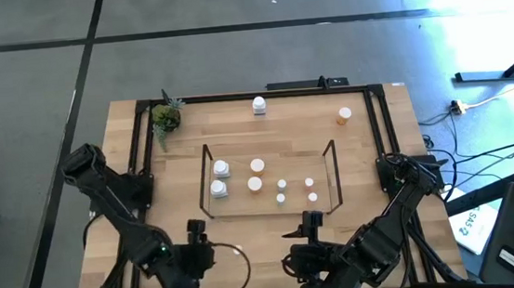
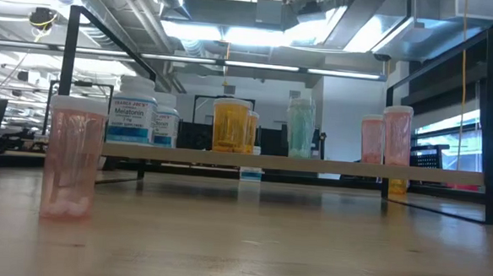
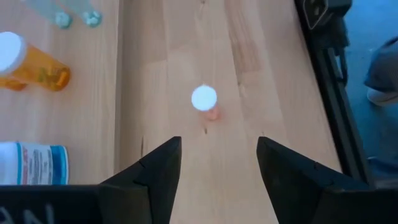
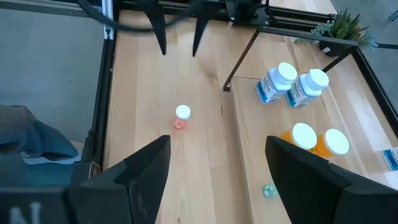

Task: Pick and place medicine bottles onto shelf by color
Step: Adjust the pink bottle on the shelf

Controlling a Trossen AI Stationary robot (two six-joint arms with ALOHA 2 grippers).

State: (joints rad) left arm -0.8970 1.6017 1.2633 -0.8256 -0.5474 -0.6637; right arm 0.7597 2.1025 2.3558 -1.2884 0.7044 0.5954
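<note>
Left end effector (image 3: 217, 162) released above pink bottle (image 3: 204, 102) on desk (image 3: 249, 74) | right end effector (image 4: 217, 165) released, hovering near shelf (image 4: 239, 59)

Table (image 1: 247, 247): light wood planks, visible grain, matt, smooth. Shelf (image 1: 331, 161): thin black wire frame, likely metal; pale wood surface. Pink bottle (image 2: 74, 158): translucent ribbed plastic, faint sheen. Orange bottle (image 2: 230, 124): clear amber plastic, glossy. Melatonin bottle (image 2: 131, 111): opaque white plastic, paper label. Left gripper (image 3: 216, 167) fingers: dark matt plastic.
</note>
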